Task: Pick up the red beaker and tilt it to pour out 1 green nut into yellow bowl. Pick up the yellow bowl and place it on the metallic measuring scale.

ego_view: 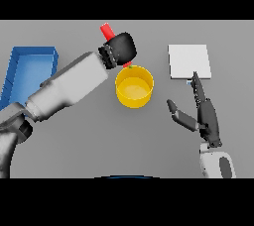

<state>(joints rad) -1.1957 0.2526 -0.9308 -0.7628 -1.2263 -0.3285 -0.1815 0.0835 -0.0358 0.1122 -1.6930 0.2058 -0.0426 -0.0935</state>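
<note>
You have the grey table (74,155) spread under everything, with a blue bin (30,66) at its far left edge. Next in size is the metallic measuring scale (188,60), a pale square plate at the right, well apart from the yellow bowl (134,87), which sits upright near the middle. I cannot make out a green nut anywhere, not even inside the bowl.

Your left hand (120,47) is clamped round the red beaker (106,31), held tilted just behind the bowl's far rim — a red end shows above the hand and a sliver of red below it, at the rim. Your right hand (206,113) rests beside the scale with fingers straight and thumb spread, holding nothing; its fingertips reach the scale's near edge.

The pour looks to be in hand, and this is where it can slip. The beaker's mouth is hidden by your hand, so you cannot judge its aim — tilt too far or too fast and more than one nut may drop, or one may bounce off the rim onto the table.
</note>
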